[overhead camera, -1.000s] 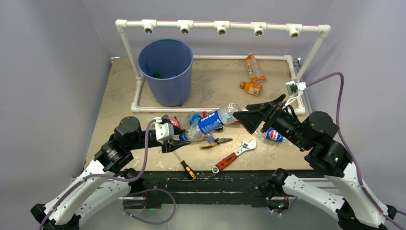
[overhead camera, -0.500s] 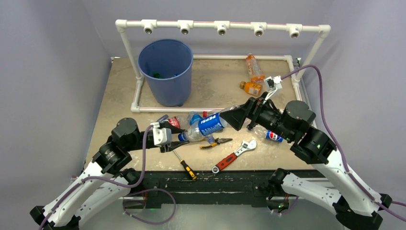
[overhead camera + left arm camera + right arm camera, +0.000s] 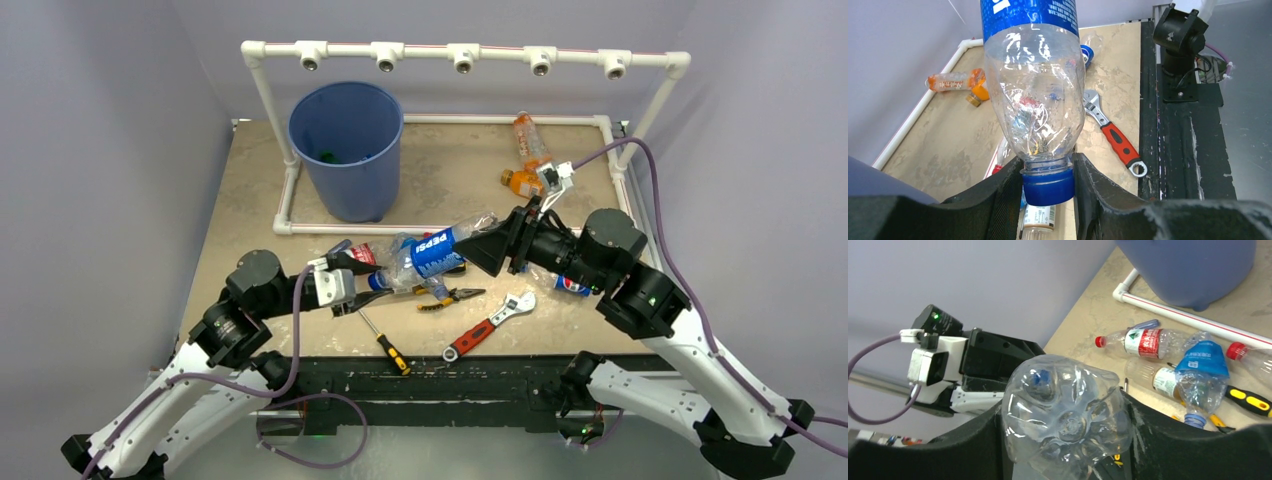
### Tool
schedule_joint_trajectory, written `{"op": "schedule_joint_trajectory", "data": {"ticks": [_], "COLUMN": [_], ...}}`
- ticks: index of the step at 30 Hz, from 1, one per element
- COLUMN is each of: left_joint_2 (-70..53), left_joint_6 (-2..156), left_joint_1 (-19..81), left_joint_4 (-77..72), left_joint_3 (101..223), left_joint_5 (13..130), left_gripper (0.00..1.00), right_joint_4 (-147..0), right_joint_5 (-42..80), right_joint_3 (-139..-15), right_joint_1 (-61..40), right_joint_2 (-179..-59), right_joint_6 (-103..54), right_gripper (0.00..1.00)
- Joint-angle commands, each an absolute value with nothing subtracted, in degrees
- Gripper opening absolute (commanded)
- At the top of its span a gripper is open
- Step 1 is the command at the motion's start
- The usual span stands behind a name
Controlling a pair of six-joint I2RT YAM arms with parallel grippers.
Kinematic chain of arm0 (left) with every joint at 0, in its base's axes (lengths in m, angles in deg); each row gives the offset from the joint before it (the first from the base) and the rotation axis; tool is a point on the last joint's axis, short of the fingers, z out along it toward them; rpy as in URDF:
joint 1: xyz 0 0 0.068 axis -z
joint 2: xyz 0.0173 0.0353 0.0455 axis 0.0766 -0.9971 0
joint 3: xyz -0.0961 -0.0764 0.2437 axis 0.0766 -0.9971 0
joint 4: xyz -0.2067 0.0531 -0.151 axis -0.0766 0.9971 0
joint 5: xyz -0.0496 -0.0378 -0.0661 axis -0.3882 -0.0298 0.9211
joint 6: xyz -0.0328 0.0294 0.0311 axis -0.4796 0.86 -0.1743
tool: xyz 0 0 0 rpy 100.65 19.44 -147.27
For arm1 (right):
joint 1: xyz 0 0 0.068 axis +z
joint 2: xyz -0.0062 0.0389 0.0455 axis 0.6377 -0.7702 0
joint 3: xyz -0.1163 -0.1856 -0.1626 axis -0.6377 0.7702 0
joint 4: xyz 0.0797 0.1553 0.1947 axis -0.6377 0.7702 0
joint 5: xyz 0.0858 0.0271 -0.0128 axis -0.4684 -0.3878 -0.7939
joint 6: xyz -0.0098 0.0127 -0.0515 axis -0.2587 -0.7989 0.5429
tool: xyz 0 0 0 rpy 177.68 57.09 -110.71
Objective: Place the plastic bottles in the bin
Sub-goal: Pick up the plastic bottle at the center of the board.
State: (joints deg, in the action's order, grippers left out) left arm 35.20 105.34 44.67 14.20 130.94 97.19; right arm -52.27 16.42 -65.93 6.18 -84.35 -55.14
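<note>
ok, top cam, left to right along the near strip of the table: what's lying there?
screwdriver → pliers → red-handled wrench → Pepsi-labelled bottle, partly hidden

Your right gripper point(image 3: 1066, 440) clasps a clear bottle point(image 3: 1068, 410) by its dented base. Beyond it on the table lie a red-capped bottle point(image 3: 1143, 341) and a crushed blue-labelled bottle point(image 3: 1200, 365), with the blue bin point(image 3: 1193, 270) behind them.
</note>
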Motion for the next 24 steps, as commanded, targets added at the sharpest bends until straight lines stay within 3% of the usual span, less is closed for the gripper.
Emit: {"op": "schedule_joint_trajectory", "data": {"ticks": [1,3,7,8,9,16,24], "left_joint_2": [35.54,35.52,37.74,38.65,39.74,41.54,24.02], "left_joint_6": [105.63,105.13,101.35,99.55,97.49,63.62,26.34], "left_joint_1": [44.68,44.75,44.69,44.68,44.71,44.72,44.74], "left_joint_4": [10.82,10.75,6.78,4.33,1.65,-27.91,-72.08], "left_joint_3": [130.08,130.17,128.71,128.02,127.10,118.93,111.44], "left_joint_5": [94.90,94.36,90.14,88.58,87.09,76.38,73.30], "left_gripper": [0.02,0.27,0.58,0.85,0.92,0.99,0.99], "right_joint_4": [-55.78,-56.82,-62.56,-64.87,-67.58,-99.80,-123.78], "right_joint_5": [13.60,13.98,15.35,16.23,17.36,26.51,29.00], "right_joint_3": [-64.66,-64.24,-62.62,-61.72,-60.32,-42.10,-29.18], "right_joint_1": [6.25,6.25,6.25,6.25,6.25,6.25,6.26], "right_joint_2": [-82.85,-81.96,-77.25,-75.47,-73.17,-59.49,-61.45], "right_joint_6": [-55.65,-55.72,-54.79,-54.19,-53.61,-53.38,-55.12], "right_gripper": [0.57,0.50,0.44,0.44,0.44,0.39,0.37]}}
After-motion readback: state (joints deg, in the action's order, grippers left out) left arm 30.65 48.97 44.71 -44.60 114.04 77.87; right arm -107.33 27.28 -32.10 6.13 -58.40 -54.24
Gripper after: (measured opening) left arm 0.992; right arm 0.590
